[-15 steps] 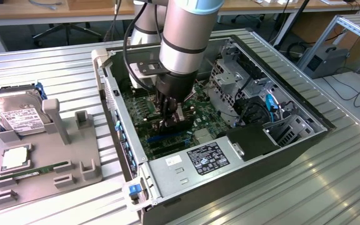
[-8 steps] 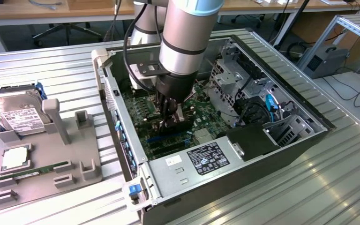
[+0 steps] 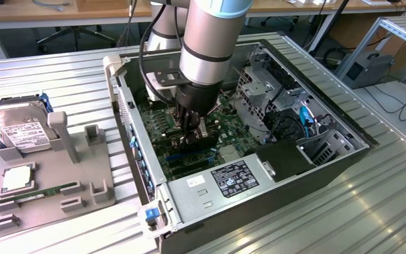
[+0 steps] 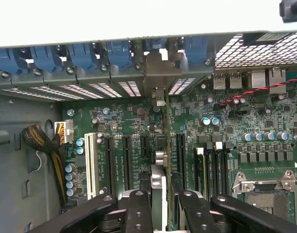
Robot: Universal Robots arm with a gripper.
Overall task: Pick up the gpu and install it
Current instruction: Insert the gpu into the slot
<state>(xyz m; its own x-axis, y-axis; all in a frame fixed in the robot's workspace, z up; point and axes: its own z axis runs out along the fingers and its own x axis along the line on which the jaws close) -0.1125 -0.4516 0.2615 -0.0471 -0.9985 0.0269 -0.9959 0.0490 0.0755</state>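
Motherboard (image 4: pixel 139 126) below — claw (image 4: pixel 160 194) clamps gpu (image 4: pixel 160 145) edge-on.

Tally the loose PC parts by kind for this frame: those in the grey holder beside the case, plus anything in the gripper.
hard drive: 1, standing in the grey holder
memory stick: 1, lying in the holder
square silver chip: 1, lying in the holder
gpu: 1, edge-on in the gripper, over the motherboard
Total: 4

A silver-grey arm (image 3: pixel 206 37) with a light blue cap, black cables, and a black, screw-studded end effector (image 4: pixel 163 211).
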